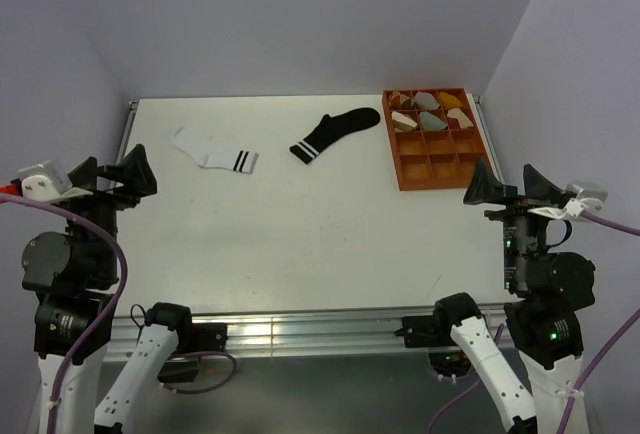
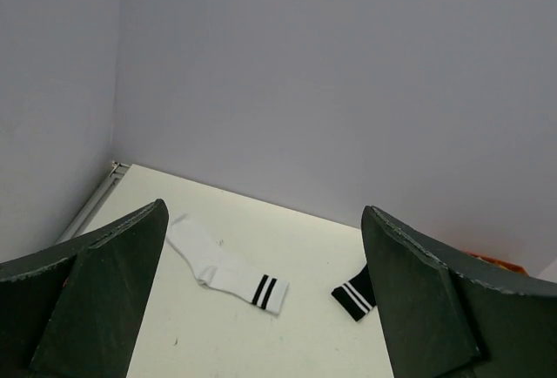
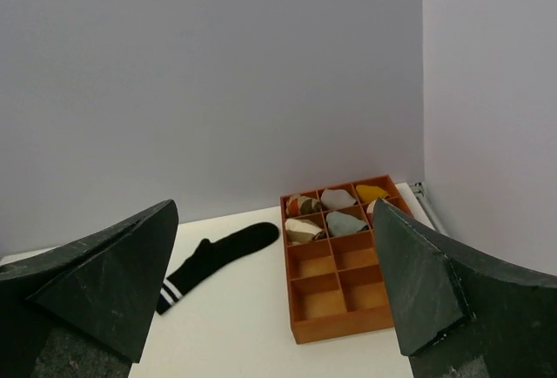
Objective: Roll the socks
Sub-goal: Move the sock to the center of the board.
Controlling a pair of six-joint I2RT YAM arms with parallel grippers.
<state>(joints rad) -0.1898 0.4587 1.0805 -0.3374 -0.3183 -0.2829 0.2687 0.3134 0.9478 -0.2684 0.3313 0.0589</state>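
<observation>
Sitting wide open, both of them: the left gripper [image 1: 112, 176] and right gripper [image 1: 511, 189] are hanging over the near corners of the white table [image 1: 300, 224], jaws spread and pinching nothing. Two socks are lying flat and unrolled toward the far side, well apart. The white sock [image 1: 215, 151] is lying on the left and the black sock [image 1: 335, 132] nearer the middle. One orange divider tray [image 1: 440, 166] is sitting far right, with six rolled bundles [image 1: 431, 119] filling its back two rows.
</observation>
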